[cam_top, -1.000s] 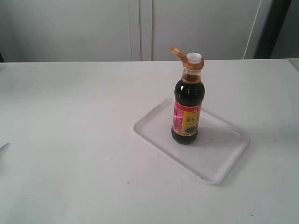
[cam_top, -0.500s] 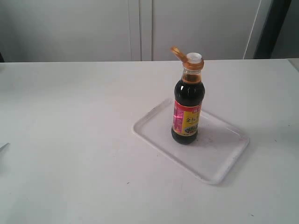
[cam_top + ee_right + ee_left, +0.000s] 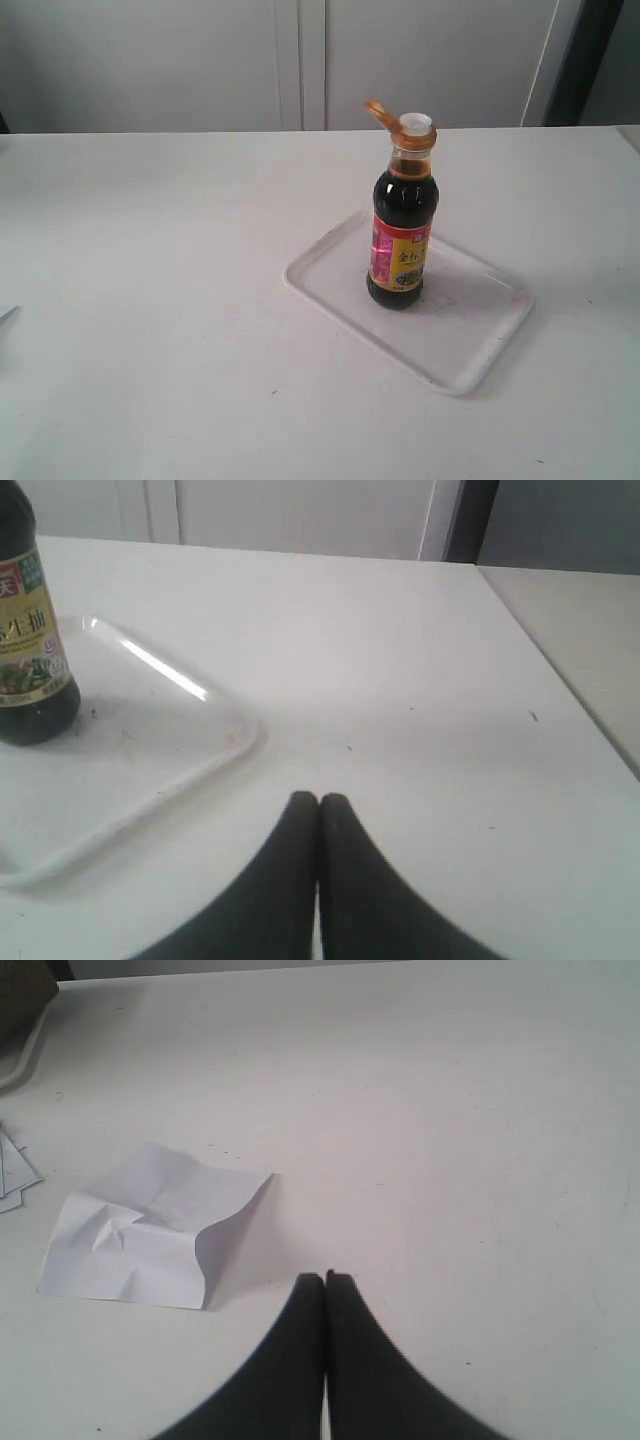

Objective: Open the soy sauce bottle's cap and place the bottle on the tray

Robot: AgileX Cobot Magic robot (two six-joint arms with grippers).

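Observation:
The soy sauce bottle [image 3: 402,225] stands upright on the white tray [image 3: 470,335] right of the table's middle. Its copper-gold cap [image 3: 380,113] is flipped open and leans back to the left, baring the white spout [image 3: 416,124]. The right wrist view holds the bottle's lower part [image 3: 28,650] and the tray's rim [image 3: 170,675]. My right gripper [image 3: 319,800] is shut with nothing in it, over bare table beside the tray. My left gripper [image 3: 325,1279] is shut and empty, far from the bottle. Neither gripper appears in the exterior view.
A crumpled white paper sheet [image 3: 150,1225] lies on the table near my left gripper, with more paper corners [image 3: 15,1170] at that view's edge. The table's right edge [image 3: 545,655] runs beside the right gripper. A white wall stands behind the table.

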